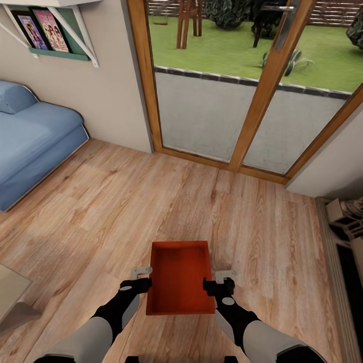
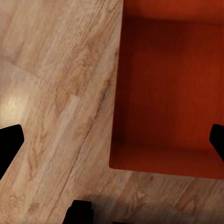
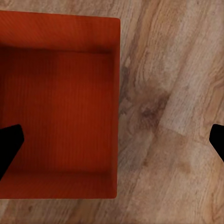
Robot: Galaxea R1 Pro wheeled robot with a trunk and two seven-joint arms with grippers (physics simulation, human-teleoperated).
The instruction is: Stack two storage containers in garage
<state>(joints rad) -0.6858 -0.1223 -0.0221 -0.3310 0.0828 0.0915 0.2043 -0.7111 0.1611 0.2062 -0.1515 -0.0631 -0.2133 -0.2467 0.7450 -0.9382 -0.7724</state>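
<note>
Nearest the head camera: both forearms, with one orange-red storage container [image 1: 180, 277] between them, open side up, over the light wood-plank floor [image 1: 126, 201] of the living room. Left pincer [image 1: 141, 278] at the bin's left wall, right pincer [image 1: 218, 280] at its right wall; each straddles its wall, jaws spread wide. Whether the fingers actually press the walls, cannot tell.

Around: blue sofa [image 1: 30, 141] far left, wall shelf with picture books [image 1: 45, 30] above it, wood-framed glass doors [image 1: 242, 85] ahead with paving and lawn beyond, dark unit [image 1: 348, 252] along the right edge, pale furniture corner [image 1: 10, 292] lower left. Plank floor between bin and doors is bare.

Left wrist view: the container [image 2: 170, 98] from above, plain inside, planks [image 2: 60, 93] beside it, black fingertips [image 2: 9, 144] at both edges, one outside the wall and one over the interior. Right wrist view: same bin [image 3: 58, 107] and floor [image 3: 172, 116], fingertips [image 3: 9, 142] likewise astride the wall.
</note>
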